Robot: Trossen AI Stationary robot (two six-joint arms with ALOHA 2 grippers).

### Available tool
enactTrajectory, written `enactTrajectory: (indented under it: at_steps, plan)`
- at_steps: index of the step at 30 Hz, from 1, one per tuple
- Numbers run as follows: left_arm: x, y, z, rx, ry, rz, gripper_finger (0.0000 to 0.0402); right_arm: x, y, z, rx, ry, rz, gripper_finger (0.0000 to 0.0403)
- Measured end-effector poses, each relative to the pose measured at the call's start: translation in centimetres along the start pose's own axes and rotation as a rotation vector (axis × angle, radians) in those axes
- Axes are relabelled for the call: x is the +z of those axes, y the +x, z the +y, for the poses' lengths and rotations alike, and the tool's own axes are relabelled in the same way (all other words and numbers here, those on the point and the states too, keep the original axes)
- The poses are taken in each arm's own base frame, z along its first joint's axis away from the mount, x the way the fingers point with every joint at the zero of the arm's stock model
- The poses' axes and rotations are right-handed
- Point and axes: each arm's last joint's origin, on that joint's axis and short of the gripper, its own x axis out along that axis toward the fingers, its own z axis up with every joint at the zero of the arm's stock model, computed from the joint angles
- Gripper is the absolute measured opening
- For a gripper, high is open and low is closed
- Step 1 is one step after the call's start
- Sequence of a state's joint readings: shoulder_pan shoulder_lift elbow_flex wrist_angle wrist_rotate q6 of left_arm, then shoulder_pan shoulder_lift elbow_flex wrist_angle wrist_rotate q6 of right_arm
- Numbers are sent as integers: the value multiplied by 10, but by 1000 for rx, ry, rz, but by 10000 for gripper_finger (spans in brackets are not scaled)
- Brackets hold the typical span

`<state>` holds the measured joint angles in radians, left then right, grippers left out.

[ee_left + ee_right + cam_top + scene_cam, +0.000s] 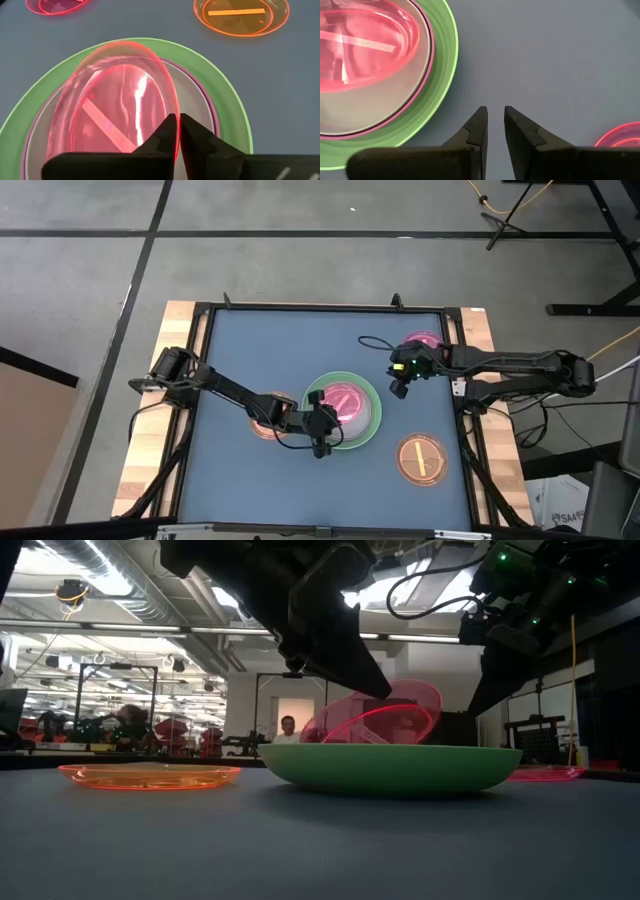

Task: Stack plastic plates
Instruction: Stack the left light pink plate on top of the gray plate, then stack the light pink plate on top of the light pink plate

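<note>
Caught mid-placement: left gripper [176, 131] clamped on tilted pink plate [117, 95] over green plate [227, 95], needing lowering and release; right gripper [495, 125] slightly apart, empty.

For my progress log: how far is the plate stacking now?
Done: magenta plate and pale plate sit in the green plate. In hand: left gripper holds a tilted pink plate over them. Left: another pink plate and two orange plates.

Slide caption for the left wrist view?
Left gripper pinches a tilted pink plate over the green plate stack.
</note>
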<state>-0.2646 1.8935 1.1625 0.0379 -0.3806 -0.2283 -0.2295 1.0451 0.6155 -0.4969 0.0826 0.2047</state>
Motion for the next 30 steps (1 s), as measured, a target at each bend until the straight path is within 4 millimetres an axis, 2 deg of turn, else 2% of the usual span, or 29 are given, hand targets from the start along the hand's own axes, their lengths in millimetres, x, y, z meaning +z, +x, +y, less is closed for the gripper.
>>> enactTrajectory:
  at_steps: [12,22,30]
  plan:
    - [0,0,0,-1,0,0,56,0,0,0,0,0,0,56]
    - [0,0,0,-1,-1,-2,45,-1,0,0,-2,-1,9,56]
    - [10,-10,2,-10,-12,-35,35,-1,0,0,-2,-1,9,56]
